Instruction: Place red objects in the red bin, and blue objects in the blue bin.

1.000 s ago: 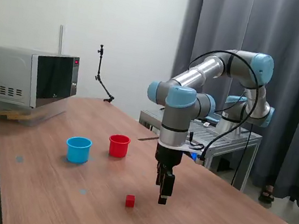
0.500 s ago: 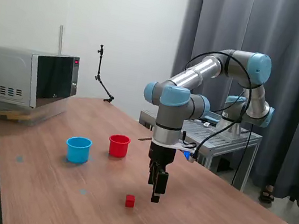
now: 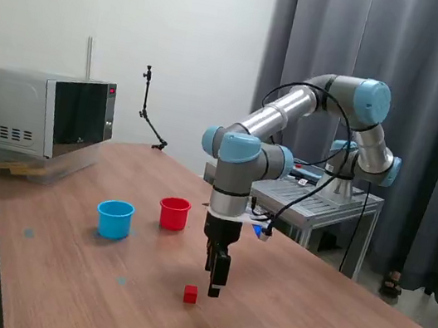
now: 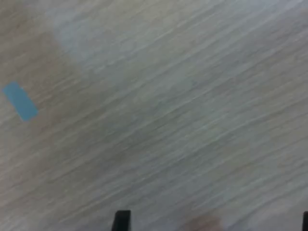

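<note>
Exterior view: the arm is seen at frame centre, wrist pointed down, w/ the jaws hung just above the wood surface. One red cube is seen low in the frame, centre, on the surface, just beside the jaw tips toward the exterior view's left, not touched. The red cup is found left of centre, upright; the light blue cup sits near it, further left, also upright, the two apart. Both cups are well apart from the cube. No blue cubes are made out; cup contents can't be seen from this angle. A microwave is seen at mid left, at the surface's far end.

Wrist view: blurred wood grain fills the pic. A light blue patch is seen at mid left. Two dark fingertips are cut off at the bottom edge, one left of centre and one at the right corner, so the jaws are spread wide w/ nothing held. A faint reddish smudge is seen at the bottom edge betw. them; too blurred to identify.
</note>
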